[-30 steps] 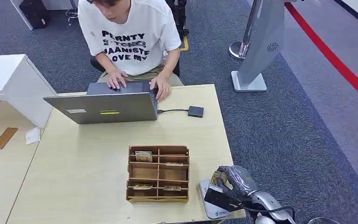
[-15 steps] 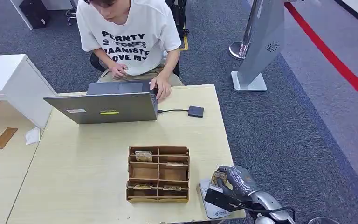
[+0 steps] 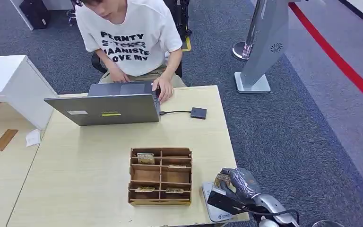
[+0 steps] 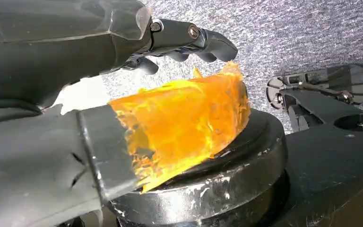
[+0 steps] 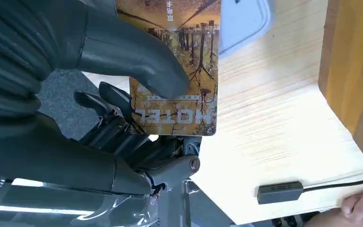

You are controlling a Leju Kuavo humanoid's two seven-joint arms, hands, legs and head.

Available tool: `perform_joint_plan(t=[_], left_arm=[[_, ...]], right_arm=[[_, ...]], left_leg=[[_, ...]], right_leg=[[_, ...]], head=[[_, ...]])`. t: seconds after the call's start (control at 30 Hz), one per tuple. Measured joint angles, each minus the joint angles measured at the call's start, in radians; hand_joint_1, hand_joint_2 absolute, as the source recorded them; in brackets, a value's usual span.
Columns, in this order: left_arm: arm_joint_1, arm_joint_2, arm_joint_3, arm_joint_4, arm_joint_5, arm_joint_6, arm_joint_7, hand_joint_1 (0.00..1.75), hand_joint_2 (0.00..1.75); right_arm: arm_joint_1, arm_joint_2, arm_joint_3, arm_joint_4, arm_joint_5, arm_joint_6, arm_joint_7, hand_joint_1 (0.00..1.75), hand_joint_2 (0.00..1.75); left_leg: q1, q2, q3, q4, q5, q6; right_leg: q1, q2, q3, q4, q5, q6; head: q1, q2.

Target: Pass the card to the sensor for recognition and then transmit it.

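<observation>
- The right hand (image 3: 238,183) is seen in the head view at the near right corner of the table (image 3: 90,161), above the sensor (image 3: 212,208), a flat pale-grey pad lying on the tabletop beside the wooden organizer (image 3: 160,176).
- The card (image 5: 179,71), printed with a brown landscape and the word HOTEL, is pinched by the right hand between the thick thumb (image 5: 132,61), pressed on its printed face, and the darker fingers (image 5: 108,101) behind it; the card is thus held firmly, not released.
- In the right wrist view the card is held over the pale edge of the sensor (image 5: 243,21); whether card and sensor touch cannot be told.
- The left hand (image 4: 123,56) is shown in the left wrist view over grey carpet; its dark fingers (image 4: 203,40) are extended and slightly curved, apart from the thumb, with nothing grasped between them.
- The wooden organizer is divided into compartments, and a few of them contain further cards.
- A grey laptop (image 3: 104,108) stands open at the far side of the table, and a cable is run from it to a small dark box (image 3: 198,113).
- A person (image 3: 132,38) in a white printed shirt is seated behind the laptop, with a hand laid on its keyboard.
- A grey kiosk stand (image 3: 262,42) is placed on the carpet to the right of the table.
</observation>
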Motion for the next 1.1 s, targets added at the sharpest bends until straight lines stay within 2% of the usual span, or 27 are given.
perform_joint_plan(t=[1.1], left_arm=[[0.000, 0.000, 0.000, 0.000, 0.000, 0.000, -0.002, 0.00, 0.00]], right_arm=[[0.000, 0.002, 0.000, 0.000, 0.000, 0.000, 0.001, 1.75, 1.75]], left_leg=[[0.000, 0.000, 0.000, 0.000, 0.000, 0.000]], right_leg=[[0.000, 0.000, 0.000, 0.000, 0.000, 0.000]], head=[[0.000, 0.000]])
